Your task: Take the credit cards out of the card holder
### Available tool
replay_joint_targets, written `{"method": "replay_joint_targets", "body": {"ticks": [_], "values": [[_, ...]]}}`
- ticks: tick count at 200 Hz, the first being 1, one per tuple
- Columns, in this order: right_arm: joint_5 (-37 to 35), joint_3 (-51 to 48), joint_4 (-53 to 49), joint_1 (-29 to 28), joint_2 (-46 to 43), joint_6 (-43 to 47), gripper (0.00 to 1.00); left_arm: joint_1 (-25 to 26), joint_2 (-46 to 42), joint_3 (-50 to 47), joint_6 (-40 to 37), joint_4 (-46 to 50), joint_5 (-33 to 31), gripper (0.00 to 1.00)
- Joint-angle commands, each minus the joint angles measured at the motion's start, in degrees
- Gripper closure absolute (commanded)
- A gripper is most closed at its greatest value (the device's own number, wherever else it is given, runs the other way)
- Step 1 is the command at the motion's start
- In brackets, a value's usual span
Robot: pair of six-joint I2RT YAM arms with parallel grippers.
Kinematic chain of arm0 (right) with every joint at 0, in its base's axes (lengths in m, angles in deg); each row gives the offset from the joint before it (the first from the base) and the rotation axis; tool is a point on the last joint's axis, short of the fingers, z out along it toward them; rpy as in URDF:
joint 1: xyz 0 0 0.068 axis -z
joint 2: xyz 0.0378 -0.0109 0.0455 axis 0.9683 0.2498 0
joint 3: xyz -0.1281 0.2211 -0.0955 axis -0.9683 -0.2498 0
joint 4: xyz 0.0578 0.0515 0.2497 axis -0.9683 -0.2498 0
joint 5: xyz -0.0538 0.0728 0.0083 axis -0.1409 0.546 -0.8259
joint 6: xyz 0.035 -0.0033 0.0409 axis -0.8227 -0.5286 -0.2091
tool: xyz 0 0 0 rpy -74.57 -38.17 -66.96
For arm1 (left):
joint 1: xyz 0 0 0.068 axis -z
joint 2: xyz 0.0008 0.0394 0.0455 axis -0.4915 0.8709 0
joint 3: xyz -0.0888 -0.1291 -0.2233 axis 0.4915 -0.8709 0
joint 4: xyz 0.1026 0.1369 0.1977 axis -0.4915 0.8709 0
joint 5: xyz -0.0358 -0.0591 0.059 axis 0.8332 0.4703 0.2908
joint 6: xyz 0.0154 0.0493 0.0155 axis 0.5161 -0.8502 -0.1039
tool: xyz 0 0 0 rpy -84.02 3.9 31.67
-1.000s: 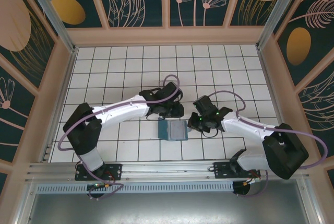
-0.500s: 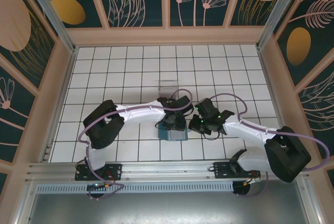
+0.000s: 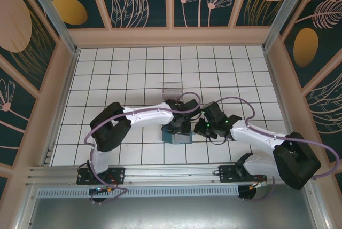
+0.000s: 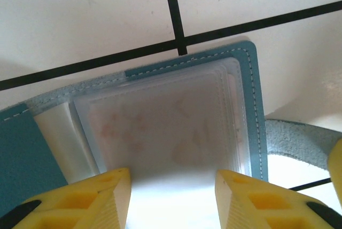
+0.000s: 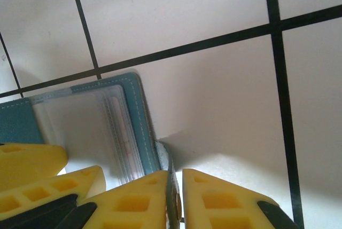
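Observation:
The teal card holder (image 3: 174, 136) lies open on the tiled floor between both arms, its frosted plastic sleeves (image 4: 160, 122) facing up. The credit cards are hidden; only faint reddish marks show through the sleeves. My left gripper (image 4: 172, 199) hovers just over the sleeves, its yellow jaws apart with nothing pinched between them. My right gripper (image 5: 176, 199) is at the holder's right edge (image 5: 134, 106), shut on the holder's thin closing strap (image 5: 172, 178). From above, the left gripper (image 3: 180, 124) covers the holder's far part and the right gripper (image 3: 199, 128) sits beside it.
A see-through plastic box (image 3: 172, 88) stands two tiles behind the holder. White tiled floor (image 3: 117, 74) stretches to the wooden walls (image 3: 171, 37) at the back, left and right. The left fingers (image 5: 32, 162) also show at the lower left of the right wrist view.
The left arm swung in from behind and came down over the holder, uncovering the clear box, and its jaws widened. The right gripper kept its hold at the holder's right edge.

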State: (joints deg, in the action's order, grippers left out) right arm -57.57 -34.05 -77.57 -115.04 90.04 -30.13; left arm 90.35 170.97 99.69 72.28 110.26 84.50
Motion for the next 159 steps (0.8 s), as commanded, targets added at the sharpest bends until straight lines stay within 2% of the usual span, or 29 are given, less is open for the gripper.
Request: {"method": "replay_joint_targets", "body": {"ticks": [1, 22, 118, 142, 159], "values": [[0.4, -1.5, 0.8, -0.6, -0.7, -0.9, 0.87, 0.6, 2.1, 2.9, 0.5, 1.5, -0.7, 0.51], [0.8, -2.0, 1.2, -0.6, -1.1, -0.9, 0.90, 0.7, 2.7, 3.5, 0.4, 1.5, -0.3, 0.50], [0.6, -2.4, 1.4, -0.4, -1.7, -1.2, 0.90, 0.9, 3.8, 3.1, -0.4, 3.4, -2.0, 0.47], [0.3, -2.2, 0.9, -0.4, -1.8, -1.3, 0.90, 0.9, 3.7, 1.9, -0.6, 2.7, -2.1, 0.52], [0.1, -1.9, 0.4, -0.4, -2.0, -1.4, 0.90, 0.8, 3.0, 1.0, -0.2, 2.2, -2.7, 0.61]]}}
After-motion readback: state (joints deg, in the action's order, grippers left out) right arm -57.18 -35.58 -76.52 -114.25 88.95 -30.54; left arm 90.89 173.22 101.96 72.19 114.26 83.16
